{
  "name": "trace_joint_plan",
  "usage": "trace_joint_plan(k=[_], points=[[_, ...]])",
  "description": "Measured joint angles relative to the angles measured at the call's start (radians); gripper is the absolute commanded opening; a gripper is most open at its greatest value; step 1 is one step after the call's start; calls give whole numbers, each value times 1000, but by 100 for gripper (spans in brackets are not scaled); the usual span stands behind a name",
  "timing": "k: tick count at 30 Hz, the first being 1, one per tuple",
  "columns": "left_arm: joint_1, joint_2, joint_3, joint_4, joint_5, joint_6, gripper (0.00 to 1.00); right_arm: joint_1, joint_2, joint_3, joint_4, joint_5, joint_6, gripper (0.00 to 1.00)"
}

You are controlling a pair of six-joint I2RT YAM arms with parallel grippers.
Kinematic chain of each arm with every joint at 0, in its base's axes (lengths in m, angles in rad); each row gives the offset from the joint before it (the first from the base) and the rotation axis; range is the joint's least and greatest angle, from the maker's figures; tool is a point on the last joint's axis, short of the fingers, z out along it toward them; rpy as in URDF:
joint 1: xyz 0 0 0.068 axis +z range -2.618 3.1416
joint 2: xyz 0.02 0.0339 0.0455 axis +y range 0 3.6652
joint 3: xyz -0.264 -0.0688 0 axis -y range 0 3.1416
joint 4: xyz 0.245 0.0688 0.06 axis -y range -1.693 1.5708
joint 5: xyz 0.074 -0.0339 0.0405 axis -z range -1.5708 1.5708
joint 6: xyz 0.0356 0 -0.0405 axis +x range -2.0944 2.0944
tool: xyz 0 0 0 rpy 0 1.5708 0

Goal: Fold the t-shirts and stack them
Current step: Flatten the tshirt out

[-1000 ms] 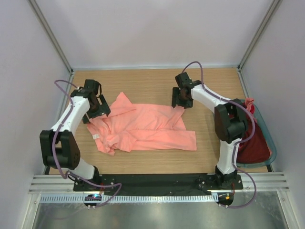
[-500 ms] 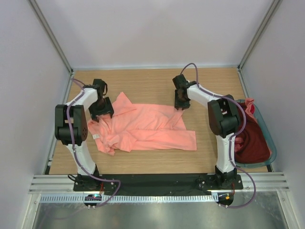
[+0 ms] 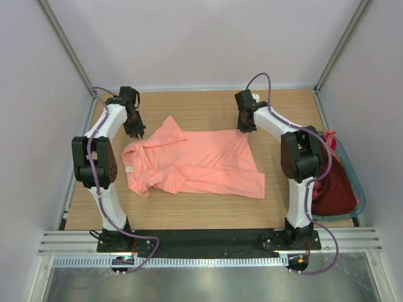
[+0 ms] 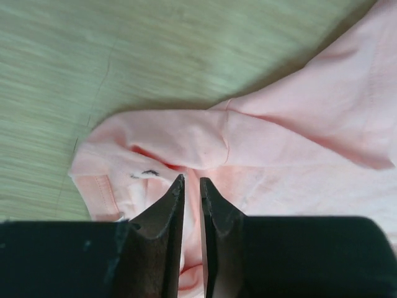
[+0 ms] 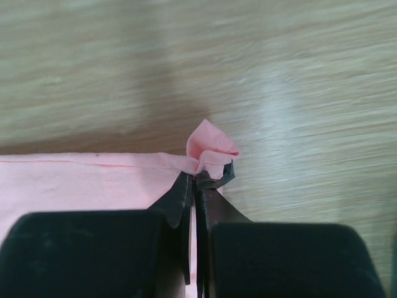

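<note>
A salmon-pink t-shirt (image 3: 201, 162) lies spread and creased across the middle of the wooden table. My left gripper (image 3: 136, 133) is at its far-left edge, by the collar. In the left wrist view the left gripper (image 4: 191, 181) is slightly open over the pink t-shirt (image 4: 298, 124). My right gripper (image 3: 244, 129) is at the shirt's far-right corner. In the right wrist view the right gripper (image 5: 197, 174) pinches the hem of the t-shirt (image 5: 80, 180), with a small tuft of cloth poking out past the tips. A dark maroon t-shirt (image 3: 334, 192) lies in the basket.
The grey-teal basket (image 3: 354, 173) stands at the table's right edge, beside the right arm. A bit of pink cloth (image 3: 329, 137) hangs over its far rim. White walls close in the far, left and right sides of the table (image 3: 189, 107).
My right gripper has closed on the pink shirt, and both grippers have moved toward the far side of the table. The shirt's far edge went with the right one, and the cloth lies about as creased and wide as before.
</note>
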Motion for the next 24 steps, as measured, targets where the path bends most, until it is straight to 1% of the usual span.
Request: trace_joint_plan(k=[2, 3, 4, 5, 6, 7, 10, 11, 13, 14, 15, 20, 22, 24], points=[[0, -2, 65, -8, 6, 7, 25, -12, -32, 3, 11, 21, -1, 1], [0, 2, 100, -13, 10, 9, 31, -19, -45, 15, 11, 30, -2, 4], [0, 6, 144, -18, 12, 10, 46, -26, -50, 35, 13, 37, -3, 33], [0, 13, 191, -29, 14, 16, 55, -31, -51, 56, 14, 41, -2, 47], [0, 24, 242, -44, 16, 13, 59, -38, -50, 89, 11, 40, -6, 54], [-1, 32, 282, -47, 16, 12, 63, -44, -44, 123, 5, 42, -9, 58], [-16, 31, 315, -55, 16, 9, 63, -54, -28, 223, -44, 42, -21, 60], [-30, 26, 304, -60, 15, 9, 63, -58, -28, 239, -60, 43, -22, 61], [-87, -1, 237, -60, 12, 8, 61, -61, -39, 233, -91, 46, -25, 61], [-122, -16, 202, -59, 12, 7, 61, -61, -52, 206, -97, 47, -28, 61], [-172, -32, 158, -60, 10, 6, 57, -61, -72, 165, -106, 48, -31, 61], [-476, -110, -27, -47, 34, -32, 54, -59, -184, 1, -202, 12, -34, 61], [-553, -122, -74, -43, 39, -57, 53, -56, -252, -63, -214, -20, -34, 60], [-582, -123, -101, -47, 33, -78, 53, -52, -321, -120, -217, -47, -34, 60]])
